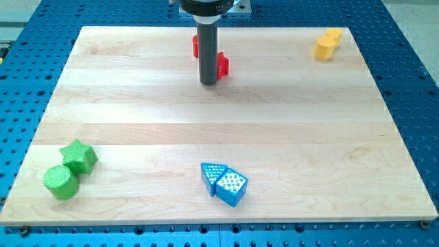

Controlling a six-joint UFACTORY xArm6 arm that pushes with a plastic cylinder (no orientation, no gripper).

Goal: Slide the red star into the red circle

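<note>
My tip point(208, 83) rests on the wooden board point(137, 96) near the view's top centre. Two red blocks sit by the rod. One red block point(223, 65) shows just to the right of the rod, touching or nearly touching it, slightly above the tip. The other red block point(195, 46) peeks out on the rod's left, higher up, mostly hidden behind the rod. I cannot tell which one is the star and which the circle. The two seem close together behind the rod.
Two yellow blocks point(327, 43) lie together at the top right. A green star point(79, 156) and a green cylinder point(60, 182) touch at the bottom left. Two blue blocks point(223, 183) lie together at the bottom centre.
</note>
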